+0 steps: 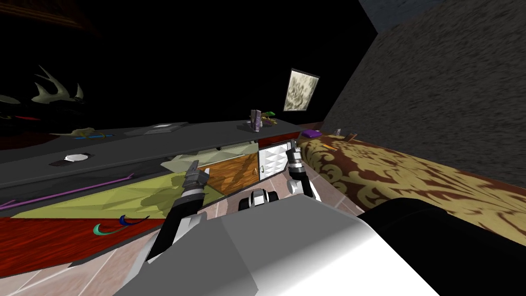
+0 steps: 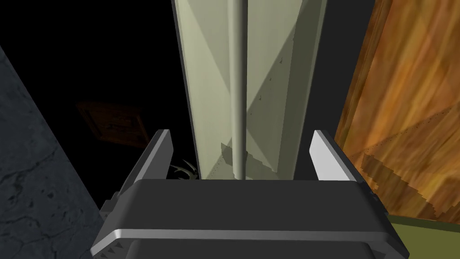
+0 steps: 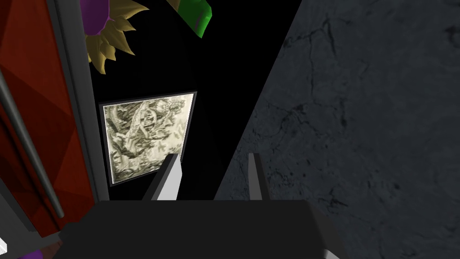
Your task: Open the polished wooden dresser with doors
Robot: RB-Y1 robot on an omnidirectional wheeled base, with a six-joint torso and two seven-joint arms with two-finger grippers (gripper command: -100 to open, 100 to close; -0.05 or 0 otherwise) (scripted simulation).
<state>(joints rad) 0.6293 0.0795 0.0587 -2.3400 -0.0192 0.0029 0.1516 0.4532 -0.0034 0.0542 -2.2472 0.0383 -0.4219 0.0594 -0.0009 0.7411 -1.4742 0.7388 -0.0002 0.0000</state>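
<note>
The left tool (image 2: 242,155) is open at the end of a forearm stretched low and forward. Its fingers stand either side of the grey bar handle (image 2: 237,90) on a pale drawer (image 2: 269,67) of the dresser (image 1: 154,149), not touching it. The wood-grained door (image 2: 404,112) is just beside that, and the right tool (image 3: 211,177) is raised by a red drawer (image 3: 31,112), fingers slightly parted on nothing.
</note>
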